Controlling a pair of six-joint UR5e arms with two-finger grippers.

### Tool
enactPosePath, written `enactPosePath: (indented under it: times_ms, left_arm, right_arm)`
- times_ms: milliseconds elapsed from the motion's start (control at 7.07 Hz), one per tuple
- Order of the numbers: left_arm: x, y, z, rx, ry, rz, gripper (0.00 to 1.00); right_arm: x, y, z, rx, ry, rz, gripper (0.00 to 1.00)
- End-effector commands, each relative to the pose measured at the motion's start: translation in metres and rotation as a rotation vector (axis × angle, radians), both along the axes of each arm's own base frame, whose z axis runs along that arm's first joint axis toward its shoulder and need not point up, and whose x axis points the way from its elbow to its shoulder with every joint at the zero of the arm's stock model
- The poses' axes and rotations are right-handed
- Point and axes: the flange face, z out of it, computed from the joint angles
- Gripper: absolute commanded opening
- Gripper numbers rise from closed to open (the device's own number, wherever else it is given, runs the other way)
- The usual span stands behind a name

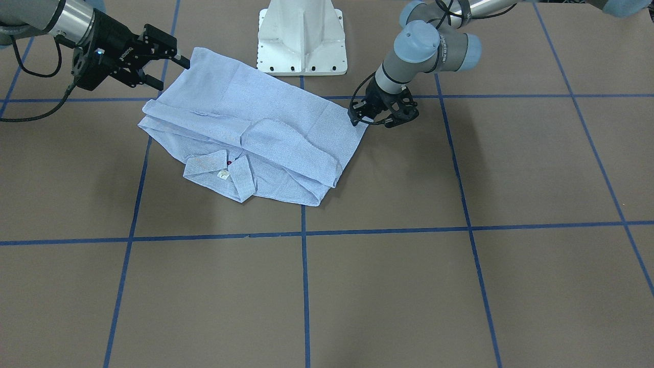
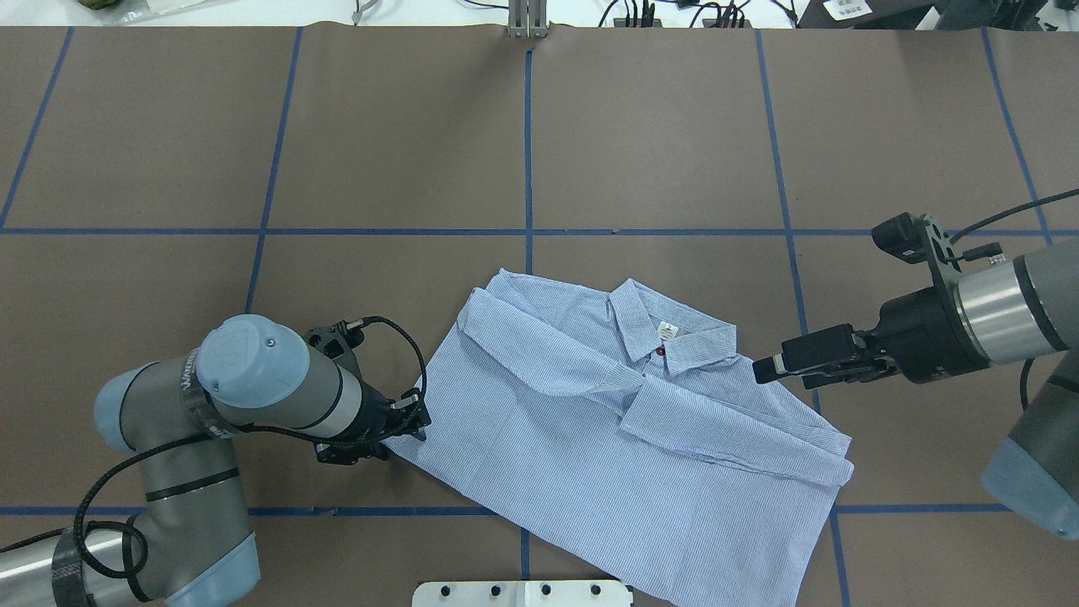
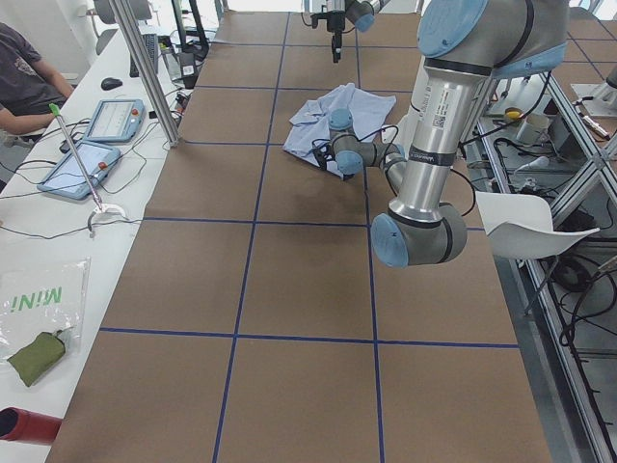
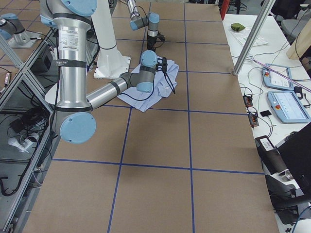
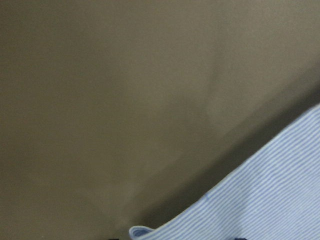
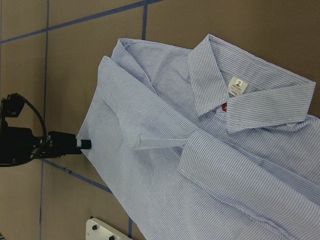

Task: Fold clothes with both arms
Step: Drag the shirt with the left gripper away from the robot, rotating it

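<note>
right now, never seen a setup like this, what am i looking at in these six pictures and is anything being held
The machine is a robot with a left arm and a right arm. Each arm ends in a black two-finger gripper.

Two pictures look down on the brown table, one from behind the robot and one facing it. Two look along the table from its ends. Two come from cameras on the wrists.

One light blue striped shirt lies on the table, partly folded, collar showing.

The left gripper sits at the shirt's edge; I cannot tell whether it pinches the cloth. The right gripper is open beside the shirt and holds nothing.
</note>
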Motion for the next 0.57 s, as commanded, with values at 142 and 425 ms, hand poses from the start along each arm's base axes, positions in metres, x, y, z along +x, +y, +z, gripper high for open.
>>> enactPosePath:
  times_ms: [142, 425]
  left_arm:
    - [-0.006, 0.001, -0.012, -0.012, 0.009, -0.005, 0.00]
    - [-0.024, -0.030, -0.019, -0.005, -0.002, -0.055, 0.00]
  right_arm:
    - [0.003, -0.002, 0.000, -0.002, 0.001, 0.006, 1.00]
    - [0.005, -0.004, 0.001, -0.003, 0.002, 0.011, 1.00]
